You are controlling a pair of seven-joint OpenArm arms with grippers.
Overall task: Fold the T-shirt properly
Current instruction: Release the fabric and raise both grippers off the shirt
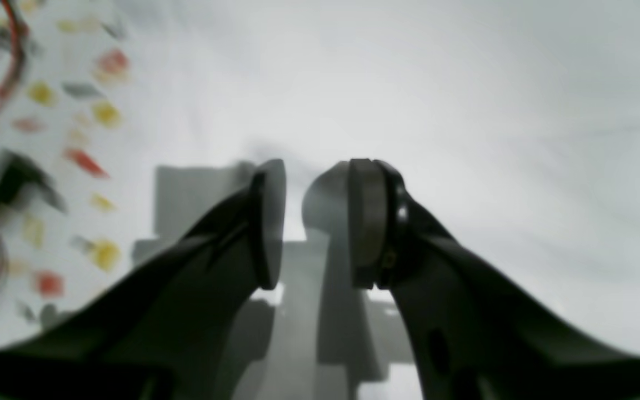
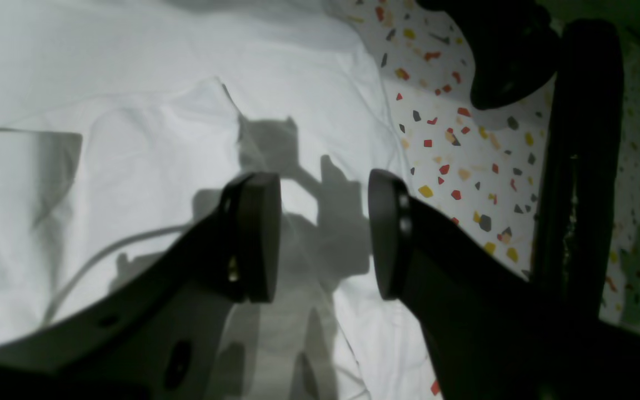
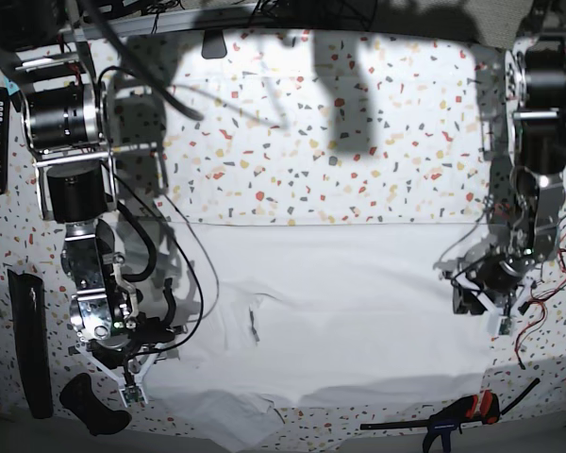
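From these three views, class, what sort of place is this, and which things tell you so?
Probably a robotics lab workbench, not a home: a terrazzo-patterned table with two mounted arms, loose red wires trailing beside one, a bar clamp at the front edge, and a white T-shirt spread flat.

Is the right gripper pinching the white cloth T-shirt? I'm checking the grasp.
No. In the right wrist view the right gripper is open above the white T-shirt, nothing between its pads.

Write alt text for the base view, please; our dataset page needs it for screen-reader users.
A white T-shirt lies spread on a speckled table, seen from above. The right gripper and left gripper sit at its opposite side edges.
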